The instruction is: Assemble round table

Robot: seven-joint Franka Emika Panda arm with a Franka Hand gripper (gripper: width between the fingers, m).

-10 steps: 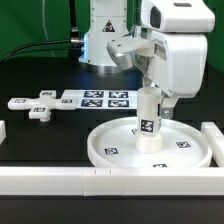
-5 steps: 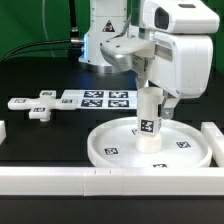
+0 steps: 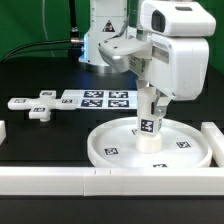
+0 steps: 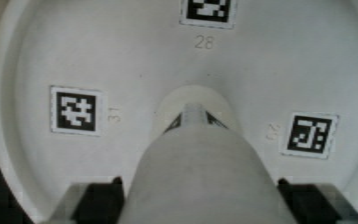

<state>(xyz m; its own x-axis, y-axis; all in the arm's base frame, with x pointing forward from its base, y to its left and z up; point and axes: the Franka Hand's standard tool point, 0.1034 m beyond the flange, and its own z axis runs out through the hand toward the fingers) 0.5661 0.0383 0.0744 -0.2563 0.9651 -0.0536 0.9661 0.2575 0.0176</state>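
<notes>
The large white disc (image 3: 100,150) lies flat on the black table, rim up, with square tags on its face. The tagged white post (image 3: 148,125) stands upright on its central hub. My gripper (image 3: 150,100) comes down from above and is shut on the post's upper part. In the wrist view the post (image 4: 202,150) runs down to the hub of the disc (image 4: 87,60), and a black finger (image 4: 101,200) sits close against each side of it, with my gripper (image 4: 197,205) around it.
The marker board (image 3: 100,99) lies behind the disc. A flat white tagged part (image 3: 38,108) lies at the exterior view's left. White border rails run along the front (image 3: 60,180) and the right (image 3: 212,135). The arm's base (image 3: 105,40) stands at the back.
The hand has shifted slightly sideways. The post and the disc stay in the same place.
</notes>
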